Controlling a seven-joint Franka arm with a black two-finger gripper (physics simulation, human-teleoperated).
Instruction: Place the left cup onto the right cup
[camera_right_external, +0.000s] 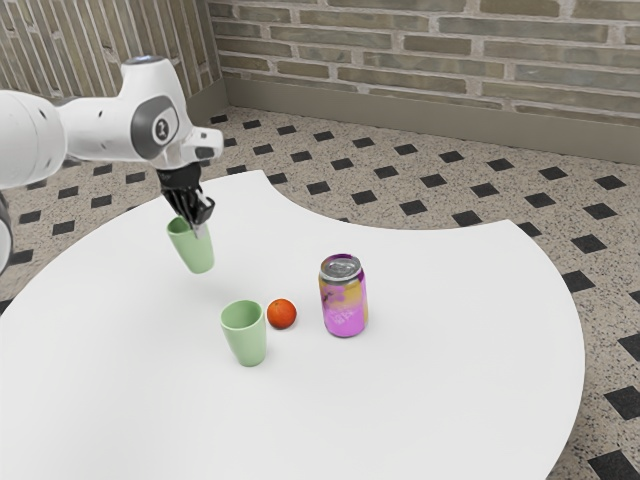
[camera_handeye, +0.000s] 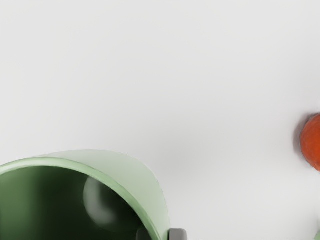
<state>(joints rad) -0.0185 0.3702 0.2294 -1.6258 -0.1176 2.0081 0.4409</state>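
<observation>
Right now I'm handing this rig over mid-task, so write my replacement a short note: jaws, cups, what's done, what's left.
Jaws: shut on the held cup, at its rim.
Held cup: lifted off the table, tilted, to the exterior view's left of the standing cup.
Standing cup: upright on the table, orange ball next to it, can beyond the ball.
Done: pick-up and lift.
Left: carry the held cup over the standing cup, lower it on, release.

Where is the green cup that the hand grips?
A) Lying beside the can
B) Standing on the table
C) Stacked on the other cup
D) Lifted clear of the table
D: the held cup hangs tilted in the hand above the table, apart from the standing cup.
</observation>
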